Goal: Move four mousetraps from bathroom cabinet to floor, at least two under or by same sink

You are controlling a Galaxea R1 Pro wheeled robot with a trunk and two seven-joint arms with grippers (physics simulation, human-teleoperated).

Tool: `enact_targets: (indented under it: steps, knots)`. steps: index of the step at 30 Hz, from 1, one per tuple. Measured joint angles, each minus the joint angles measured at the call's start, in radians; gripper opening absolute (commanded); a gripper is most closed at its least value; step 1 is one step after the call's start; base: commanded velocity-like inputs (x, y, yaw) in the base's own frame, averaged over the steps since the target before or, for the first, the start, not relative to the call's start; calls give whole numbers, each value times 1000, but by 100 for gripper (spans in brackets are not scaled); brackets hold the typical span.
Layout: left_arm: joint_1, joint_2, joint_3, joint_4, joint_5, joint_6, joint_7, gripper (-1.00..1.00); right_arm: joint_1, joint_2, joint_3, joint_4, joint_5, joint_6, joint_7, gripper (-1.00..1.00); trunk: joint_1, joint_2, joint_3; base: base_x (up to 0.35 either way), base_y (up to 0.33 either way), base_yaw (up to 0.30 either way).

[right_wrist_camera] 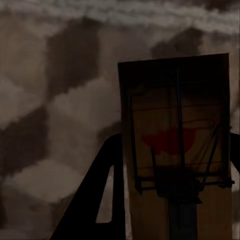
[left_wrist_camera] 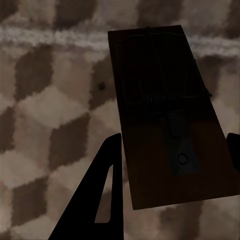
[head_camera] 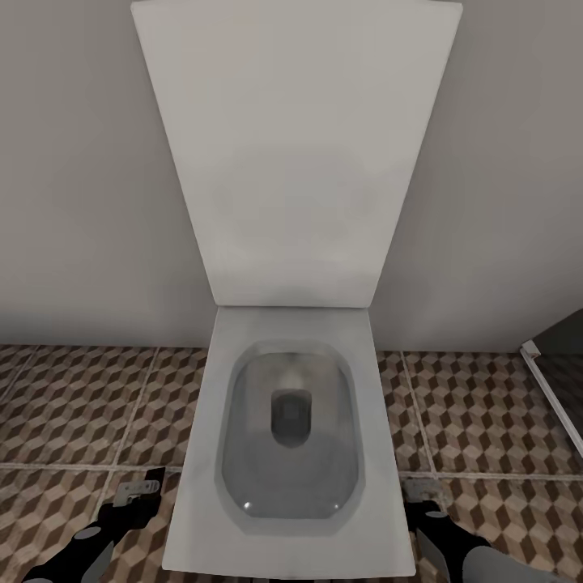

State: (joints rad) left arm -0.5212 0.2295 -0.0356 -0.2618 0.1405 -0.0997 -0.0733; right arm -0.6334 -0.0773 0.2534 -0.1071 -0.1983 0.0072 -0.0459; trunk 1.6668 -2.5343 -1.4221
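Mousetraps are clamped in both grippers, one each, two counted in all: the left gripper (left_wrist_camera: 170, 165) is closed on a dark trap (left_wrist_camera: 167, 115), and the right gripper (right_wrist_camera: 175, 170) on a trap (right_wrist_camera: 177, 150) with a red mark. Both are held low over the cube-patterned floor (head_camera: 73, 405). Between the two arms one white toilet (head_camera: 291, 453) is seen, lid raised against the wall (head_camera: 73, 178).
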Motion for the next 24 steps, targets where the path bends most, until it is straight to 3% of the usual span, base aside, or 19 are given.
enact_targets:
  steps: [4, 8, 24]
  knots:
    - [0, 0, 0, 0, 0, 0, 0, -100, 0, 25, 0, -7, -1, 3, -6, -100, 0, 0, 0, 0, 0, 0]
    - [-1, 0, 0, 0, 0, 0, 0, -100, 0, 32, 1, -9, -2, 3, -9, -100, 0, 0, 0, 0, 0, 0]
    - [-1, -1, 0, 0, 0, 0, 0, -100, 0, 28, -2, -1, -5, 1, -11, -100, 0, 0, 0, 0, 0, 0]
